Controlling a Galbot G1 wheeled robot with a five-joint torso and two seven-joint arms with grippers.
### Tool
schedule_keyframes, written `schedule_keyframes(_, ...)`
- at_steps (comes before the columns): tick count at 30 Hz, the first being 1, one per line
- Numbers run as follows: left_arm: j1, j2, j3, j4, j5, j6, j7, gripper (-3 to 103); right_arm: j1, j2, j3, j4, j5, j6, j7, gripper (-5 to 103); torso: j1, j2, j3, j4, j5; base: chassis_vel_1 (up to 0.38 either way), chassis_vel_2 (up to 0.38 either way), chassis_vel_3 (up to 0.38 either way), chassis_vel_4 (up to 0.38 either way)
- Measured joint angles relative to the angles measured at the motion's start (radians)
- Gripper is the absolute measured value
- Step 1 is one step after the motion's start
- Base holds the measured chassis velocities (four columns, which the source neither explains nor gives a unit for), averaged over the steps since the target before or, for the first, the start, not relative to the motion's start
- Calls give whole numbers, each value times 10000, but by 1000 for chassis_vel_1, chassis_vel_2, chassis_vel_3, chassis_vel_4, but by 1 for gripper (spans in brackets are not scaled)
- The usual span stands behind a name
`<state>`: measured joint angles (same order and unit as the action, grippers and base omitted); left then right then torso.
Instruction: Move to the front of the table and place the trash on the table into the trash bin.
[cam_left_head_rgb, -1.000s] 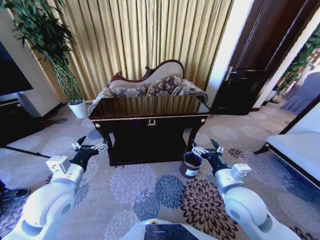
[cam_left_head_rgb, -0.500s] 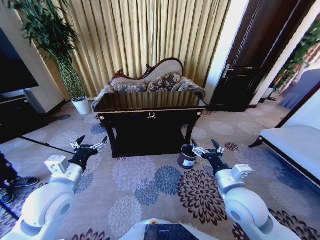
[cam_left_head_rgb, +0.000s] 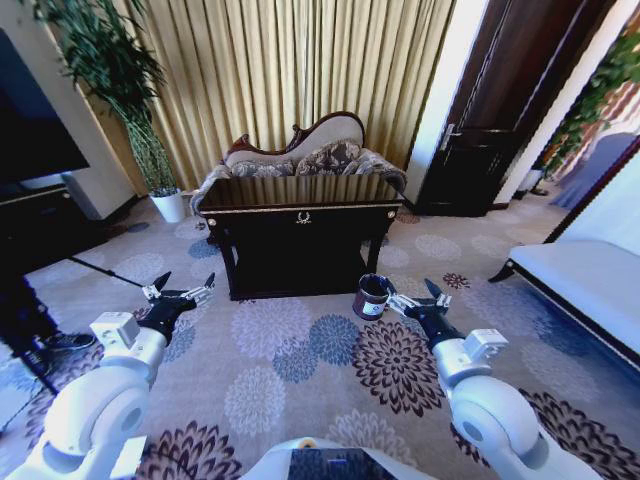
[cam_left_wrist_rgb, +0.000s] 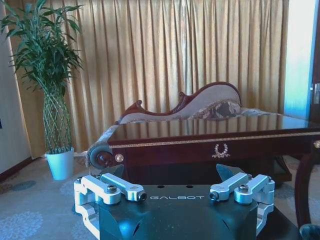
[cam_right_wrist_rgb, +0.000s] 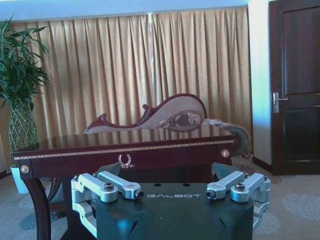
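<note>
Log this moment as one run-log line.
phase: facing glossy near-black table from a distance | left gripper: open, raised, empty | right gripper: open, raised, empty | maroon-brown trash bin: on carpet by table's right front leg

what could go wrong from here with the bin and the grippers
The bin stands on the carpet just ahead of the open right gripper, so driving forward might knock it over. The table has a dark, glossy, reflective top; no trash is discernible on it, so items may be hard to locate. The left gripper, also open, is held higher than the table top.
</note>
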<state>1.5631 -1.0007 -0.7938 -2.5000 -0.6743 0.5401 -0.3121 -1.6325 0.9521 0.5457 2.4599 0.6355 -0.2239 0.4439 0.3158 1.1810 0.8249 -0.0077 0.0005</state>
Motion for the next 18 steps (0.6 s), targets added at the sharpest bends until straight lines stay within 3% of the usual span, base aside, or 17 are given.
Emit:
schedule_keyframes(10, 4, -53, 40, -1, 18, -135, -10, 100, -14, 47, -28, -56, -79, 60, -1, 100, -7, 6, -5, 4, -7, 188, -167, -192, 148)
schedule_keyframes(18, 30, -166, 158, 0, 21, -486, -177, 100, 29, 92, -126, -83, -91, 76, -16, 100, 5, -3, 3, 3, -2, -4, -6, -2, 8)
